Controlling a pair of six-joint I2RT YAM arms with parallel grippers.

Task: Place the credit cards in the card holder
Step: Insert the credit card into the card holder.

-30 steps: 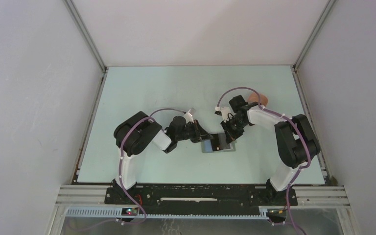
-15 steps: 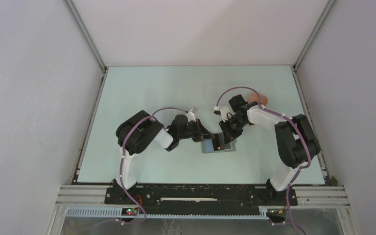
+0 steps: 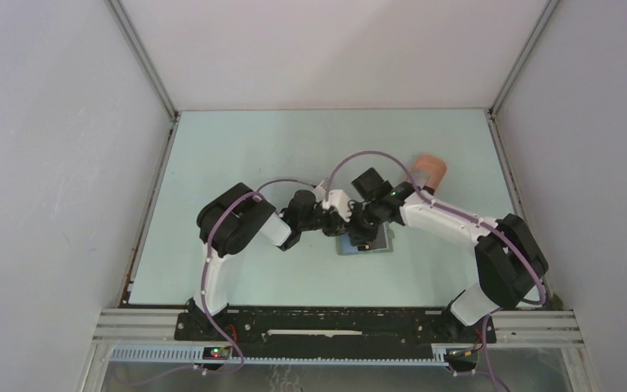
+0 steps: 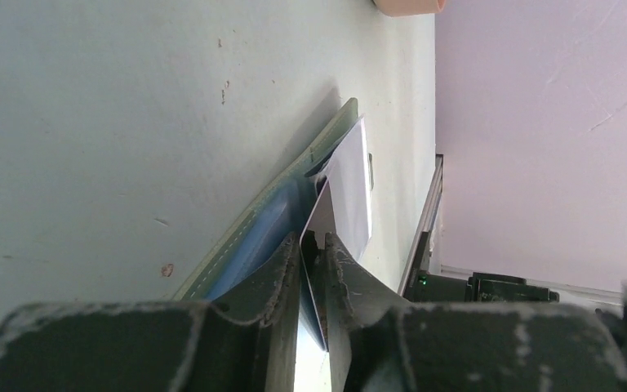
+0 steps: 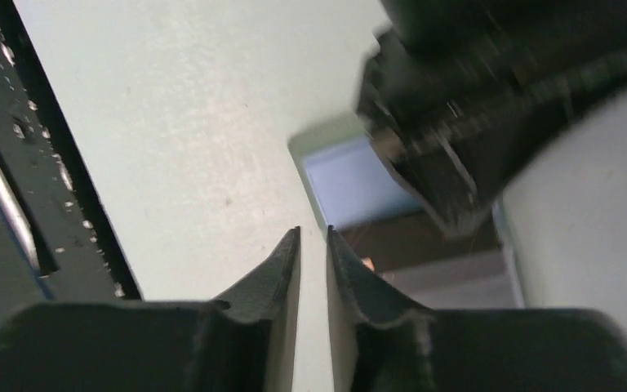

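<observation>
The grey-green card holder [image 3: 381, 243] lies open on the table between both arms, and its stitched edge [image 4: 222, 260] shows in the left wrist view. A bluish credit card [image 4: 263, 235] lies flat in it, seen again as the blue card [image 5: 348, 183]. A second thin card [image 4: 351, 175], pale on the side I see, lies nearly flat in the holder's right side. Its near corner sits between the fingers of my left gripper [image 4: 313, 238], whose jaws are slightly parted, with light showing beside the card. My right gripper [image 5: 313, 231] hovers at the holder's left edge, narrowly open and empty.
A salmon-pink tray [image 3: 429, 168] sits at the back right, its edge [image 4: 408, 6] at the top of the left wrist view. The two grippers [image 3: 353, 226] crowd together over the holder. A metal frame rail [image 5: 16, 163] runs along the table's near edge.
My right gripper let go of the second card and swung left and forward over the holder's left edge. My left gripper's jaws have parted slightly around the card.
</observation>
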